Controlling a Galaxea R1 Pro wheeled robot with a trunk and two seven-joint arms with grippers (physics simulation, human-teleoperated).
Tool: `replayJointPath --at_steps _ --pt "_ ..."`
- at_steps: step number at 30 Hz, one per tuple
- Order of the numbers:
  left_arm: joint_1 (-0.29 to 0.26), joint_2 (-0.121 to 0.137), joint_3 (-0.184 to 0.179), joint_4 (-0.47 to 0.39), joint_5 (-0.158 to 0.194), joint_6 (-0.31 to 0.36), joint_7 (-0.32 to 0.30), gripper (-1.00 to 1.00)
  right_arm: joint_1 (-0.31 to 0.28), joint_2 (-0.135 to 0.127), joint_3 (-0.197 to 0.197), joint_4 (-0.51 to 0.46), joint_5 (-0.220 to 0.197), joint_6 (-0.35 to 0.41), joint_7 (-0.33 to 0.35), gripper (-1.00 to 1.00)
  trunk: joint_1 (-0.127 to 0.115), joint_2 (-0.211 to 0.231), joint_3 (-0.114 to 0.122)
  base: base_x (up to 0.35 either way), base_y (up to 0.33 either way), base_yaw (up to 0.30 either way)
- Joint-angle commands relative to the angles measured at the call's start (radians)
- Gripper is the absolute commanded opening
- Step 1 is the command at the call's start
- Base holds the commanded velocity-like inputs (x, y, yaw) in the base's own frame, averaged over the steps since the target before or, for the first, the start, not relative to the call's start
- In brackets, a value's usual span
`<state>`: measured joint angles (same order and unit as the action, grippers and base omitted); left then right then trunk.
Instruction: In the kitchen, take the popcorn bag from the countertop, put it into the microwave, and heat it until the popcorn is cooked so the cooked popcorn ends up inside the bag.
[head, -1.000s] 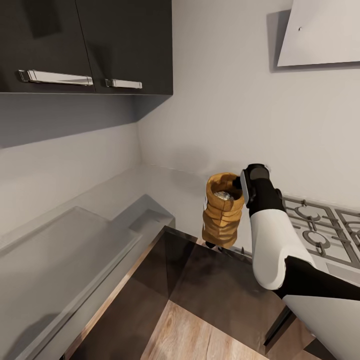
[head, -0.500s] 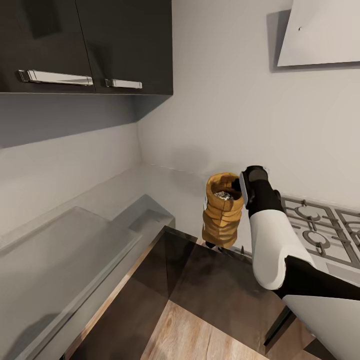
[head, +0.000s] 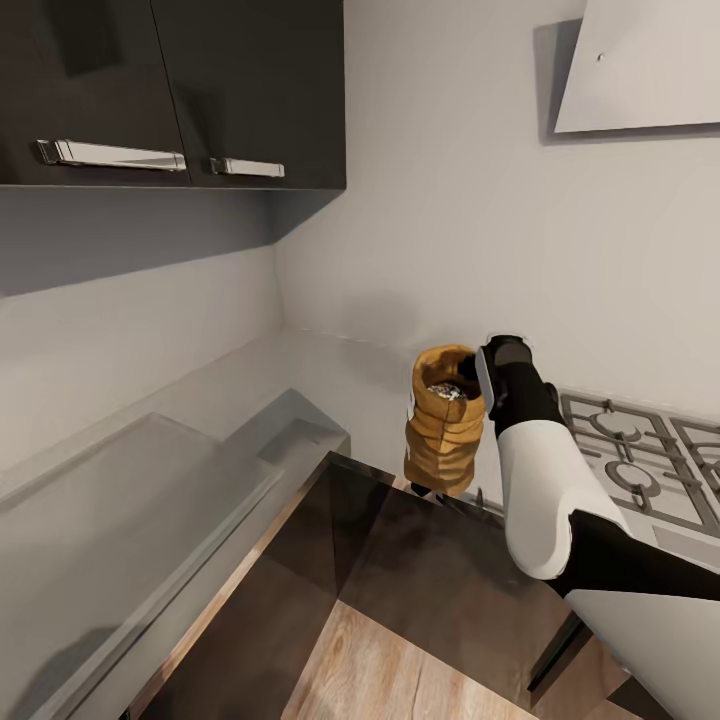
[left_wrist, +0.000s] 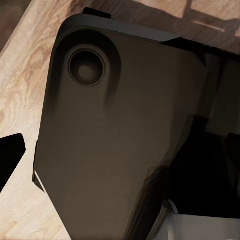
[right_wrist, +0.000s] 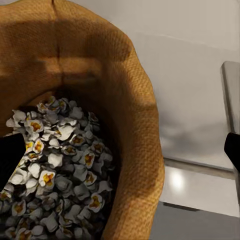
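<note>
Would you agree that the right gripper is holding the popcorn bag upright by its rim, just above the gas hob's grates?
Not quite: the popcorn bag stands upright by itself, with the right gripper open around its rim, and is left of the gas hob, on the countertop near its front edge, as the head view shows.

No writing, brand, number or sign can be read anywhere in these views. The popcorn bag (head: 445, 432) shows only plain creased brown woven cloth. The dark wall cabinets (head: 170, 90) carry bare metal handles and no lettering.
</note>
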<state>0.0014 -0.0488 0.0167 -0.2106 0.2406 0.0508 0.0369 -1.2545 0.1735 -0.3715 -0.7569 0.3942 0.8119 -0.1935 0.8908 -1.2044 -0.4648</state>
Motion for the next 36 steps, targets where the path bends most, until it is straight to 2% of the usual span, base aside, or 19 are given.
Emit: replayJointPath --at_steps 1,5,8,16,36 --pt "0.000 0.000 0.002 -0.003 0.006 0.006 0.003 1.00 -0.001 0.001 -0.003 -0.001 -0.003 0.015 -0.004 1.00 0.000 -0.001 -0.001 0.000 0.000 0.000" --pt "0.000 0.000 0.002 -0.003 0.006 0.005 0.003 1.00 -0.001 0.001 -0.003 -0.015 0.000 0.083 -0.004 1.00 0.000 -0.001 -0.006 0.000 0.000 0.000" --pt "0.000 0.000 0.002 -0.003 0.006 0.005 0.003 1.00 0.000 0.001 -0.003 -0.024 0.000 0.098 -0.004 1.00 0.000 -0.001 -0.011 0.000 0.000 0.000" --pt "0.000 0.000 0.002 -0.003 0.006 0.005 0.003 1.00 0.000 0.001 -0.004 -0.084 0.002 0.119 -0.007 1.00 0.000 -0.001 -0.024 0.000 0.000 0.000" --pt "0.000 0.000 0.002 -0.003 0.006 0.005 0.003 1.00 -0.001 0.001 -0.006 -0.088 0.001 0.125 -0.007 1.00 0.000 -0.001 -0.056 0.000 0.000 0.000"
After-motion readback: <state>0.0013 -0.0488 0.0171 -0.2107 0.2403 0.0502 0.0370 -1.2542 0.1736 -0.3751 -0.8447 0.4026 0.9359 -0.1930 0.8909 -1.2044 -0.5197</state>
